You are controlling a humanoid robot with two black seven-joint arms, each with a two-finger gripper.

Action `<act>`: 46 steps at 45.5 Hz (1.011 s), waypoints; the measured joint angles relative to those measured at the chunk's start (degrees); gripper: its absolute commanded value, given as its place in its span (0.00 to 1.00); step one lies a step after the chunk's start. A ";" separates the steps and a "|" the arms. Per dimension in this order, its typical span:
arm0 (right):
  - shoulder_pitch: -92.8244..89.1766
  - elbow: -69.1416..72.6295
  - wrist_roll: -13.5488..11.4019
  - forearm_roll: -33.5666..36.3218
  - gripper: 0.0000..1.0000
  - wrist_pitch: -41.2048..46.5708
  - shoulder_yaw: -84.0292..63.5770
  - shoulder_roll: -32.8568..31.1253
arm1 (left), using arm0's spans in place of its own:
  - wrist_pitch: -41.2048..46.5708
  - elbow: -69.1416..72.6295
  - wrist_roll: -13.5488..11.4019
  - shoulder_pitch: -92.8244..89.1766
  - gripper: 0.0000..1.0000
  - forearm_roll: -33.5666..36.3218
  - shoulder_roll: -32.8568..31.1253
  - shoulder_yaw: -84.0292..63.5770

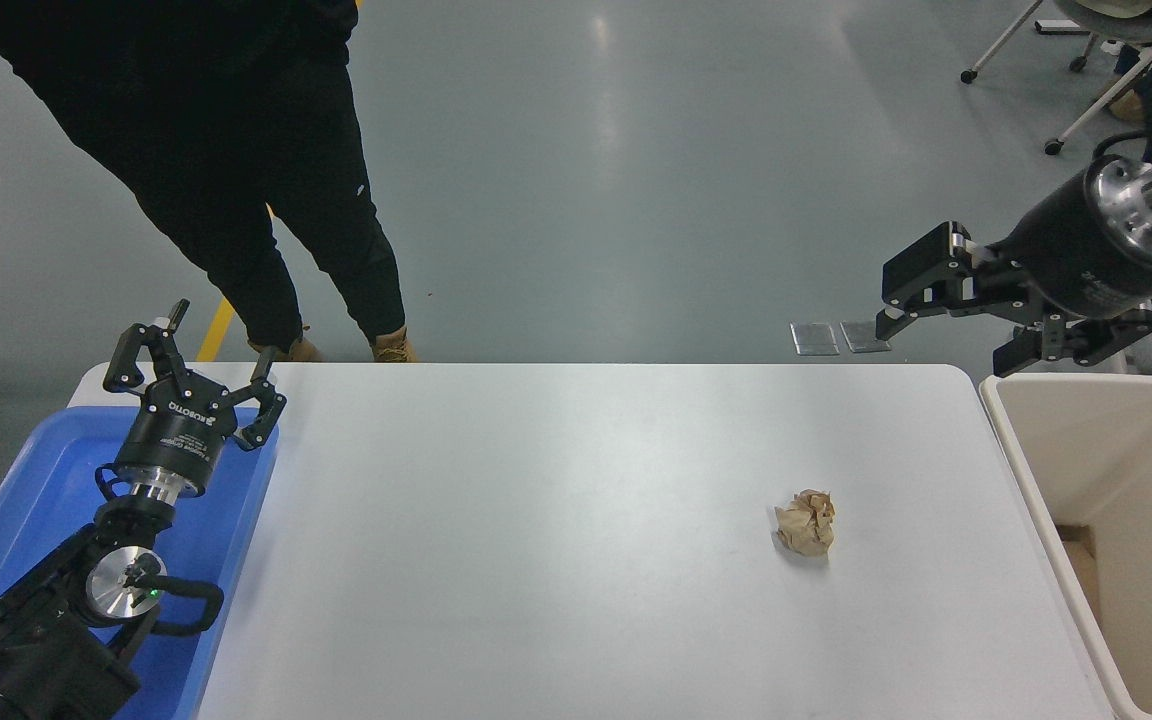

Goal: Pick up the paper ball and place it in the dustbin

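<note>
Paper ball [805,523] is seen loose on the table [576,560], below the right gripper [946,325] and nearer the camera, well apart from its spread jaws. Right arm is nearer; left gripper [194,375], jaws also spread, is parked far off over the blue tray [26,500]. Ball is tan, crumpled, roughly round, with no clear long axis. Dustbin [1036,480] is noted just under the right jaws.

Paper ball [806,523]: small tan-brown wad, wrinkled and lumpy, roughly round; rests free on the white table top, right of centre, nothing touching it.
Dustbin [1026,480]: large cream-beige rectangular bin, rounded corners, thick rim, open top; stands just beside the table's right edge, well apart from the ball.
</note>
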 measured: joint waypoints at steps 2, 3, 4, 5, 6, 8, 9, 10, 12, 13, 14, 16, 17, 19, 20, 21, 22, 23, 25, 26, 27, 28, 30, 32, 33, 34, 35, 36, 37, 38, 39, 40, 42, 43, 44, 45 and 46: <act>-2.34 -1.07 -0.02 -0.22 1.00 -1.81 0.30 1.00 | 0.00 0.00 0.00 0.00 0.98 0.00 0.00 0.00; -3.35 -1.55 -0.01 -0.25 1.00 -2.52 0.44 1.39 | 0.00 0.00 0.00 0.00 0.98 0.00 0.00 0.00; -4.89 -2.36 -0.02 -0.34 1.00 -3.67 0.67 2.02 | 0.00 0.00 0.00 0.00 0.98 0.00 0.00 0.00; -5.93 -2.91 -0.02 -0.37 1.00 -4.39 0.82 2.44 | 0.00 0.00 0.00 0.00 0.98 0.00 0.00 0.00; -7.07 -3.55 -0.01 -0.39 1.00 -5.13 1.02 2.84 | 0.00 0.00 0.00 0.00 0.98 0.00 0.00 0.00; -10.45 -5.36 -0.04 -0.49 1.00 -7.25 1.69 4.01 | 0.00 0.00 0.00 0.00 0.98 -0.01 0.00 0.00; -11.78 -6.09 -0.04 -0.52 1.00 -7.98 1.99 4.48 | 0.00 -0.01 0.00 0.00 0.98 0.00 0.00 0.00; -13.18 -6.84 -0.04 -0.54 1.00 -8.71 2.35 5.02 | 0.00 0.00 0.00 0.00 0.98 0.00 0.00 0.00; -16.84 -8.81 -0.05 -0.67 1.00 -10.55 3.35 6.51 | 0.00 -0.01 0.00 -0.01 0.98 -0.01 0.00 0.00; -18.35 -9.62 -0.03 -0.68 1.00 -11.20 3.78 7.16 | 0.00 -0.01 0.00 0.00 0.98 0.00 0.00 0.00; -20.03 -10.49 -0.04 -0.72 1.00 -11.91 4.25 7.85 | 0.00 0.00 0.00 0.00 0.98 0.00 0.00 0.00; -23.72 -12.64 -0.04 -0.83 1.00 -13.40 5.17 9.37 | 0.00 0.00 0.00 0.00 0.98 0.00 0.00 0.00; -25.60 -13.77 -0.05 -0.86 1.00 -14.04 5.64 10.16 | 0.00 0.00 0.00 0.00 0.98 0.00 0.00 0.00; -28.42 -15.64 -0.03 -0.94 1.00 -14.98 6.28 11.38 | 0.00 0.00 0.00 0.00 0.98 -0.01 0.00 0.00; -29.67 -16.52 -0.05 -0.95 1.00 -15.35 6.59 11.97 | 0.00 0.00 0.00 0.00 0.98 0.00 0.00 0.00; -31.55 -17.86 -0.06 -0.98 1.00 -15.94 7.02 12.86 | 0.01 0.00 0.00 0.00 0.98 0.00 0.00 0.00; -32.75 -18.72 -0.05 -0.99 1.00 -16.28 7.26 13.43 | 0.00 -0.01 -0.01 0.00 0.98 -0.01 0.00 0.00; -33.89 -19.57 -0.03 -0.99 1.00 -16.52 7.53 13.99 | 0.01 0.00 0.00 0.00 0.98 0.00 0.00 0.00; -36.55 -21.75 -0.05 -1.05 1.00 -17.20 8.08 15.21 | 0.01 0.00 0.00 0.00 0.98 0.00 0.00 0.00; -37.60 -22.62 -0.03 -1.04 1.00 -17.40 8.27 15.67 | 0.01 0.00 0.00 0.00 0.98 0.00 0.00 0.00; -38.74 -23.58 -0.03 -1.05 1.00 -17.63 8.47 16.16 | 0.01 0.01 0.00 0.00 0.98 0.00 0.00 0.00; -40.26 -24.90 -0.05 -1.08 1.00 -17.94 8.70 16.80 | 0.01 0.00 -0.01 0.00 0.98 -0.01 0.00 0.00; -42.14 -26.59 -0.05 -1.10 1.00 -18.27 8.97 17.56 | 0.01 0.00 0.00 0.00 0.98 0.00 0.00 0.00; -44.33 -28.71 -0.05 -1.14 1.00 -18.80 9.23 18.46 | 0.01 0.00 -0.01 0.00 0.98 -0.01 0.00 0.00; -45.15 -29.55 -0.05 -1.12 1.00 -19.00 9.32 18.82 | 0.01 0.00 0.00 0.00 0.98 0.00 0.00 0.00; -46.33 -30.70 -0.05 -1.13 1.00 -19.31 9.44 19.37 | 0.01 0.00 0.00 0.00 0.98 0.00 0.00 0.00; -47.08 -31.44 -0.05 -1.14 1.00 -19.49 9.51 19.74 | 0.01 0.00 -0.01 0.00 0.98 -0.01 0.00 0.00; -47.78 -32.09 -0.02 -1.13 1.00 -19.62 9.62 20.06 | 0.01 0.00 0.00 0.00 0.98 0.00 0.00 0.00; -48.52 -32.78 -0.03 -1.13 1.00 -19.79 9.71 20.40 | 0.01 0.00 0.00 0.00 0.98 0.00 0.00 0.00; -49.46 -33.65 -0.01 -1.13 1.00 -20.01 9.85 20.82 | 0.01 0.00 0.00 0.00 0.98 0.00 0.00 0.00; -50.04 -34.17 -0.01 -1.14 1.00 -20.14 9.93 21.08 | 0.01 0.00 -0.01 0.00 0.98 0.00 0.00 0.00; -50.57 -34.61 0.01 -1.13 1.00 -20.24 10.04 21.31 | 0.01 0.00 0.00 0.00 0.98 0.00 0.00 0.00; -51.82 -35.60 0.01 -1.15 1.00 -20.51 10.38 21.77 | 0.01 0.00 -0.01 0.00 0.98 -0.01 0.00 0.00; -52.27 -35.93 0.02 -1.14 1.00 -20.59 10.54 21.93 | 0.01 0.00 0.00 0.00 0.98 0.00 0.00 0.00; -52.77 -36.33 0.02 -1.15 1.00 -20.68 10.71 22.10 | 0.01 0.00 -0.01 0.00 0.98 0.00 0.00 0.00; -53.44 -36.86 0.04 -1.15 1.00 -20.84 10.93 22.34 | 0.01 0.00 -0.01 0.00 0.98 -0.01 0.00 0.00; -53.84 -37.19 0.03 -1.15 1.00 -20.92 11.06 22.47 | 0.01 0.00 -0.01 0.00 0.98 0.00 0.00 0.00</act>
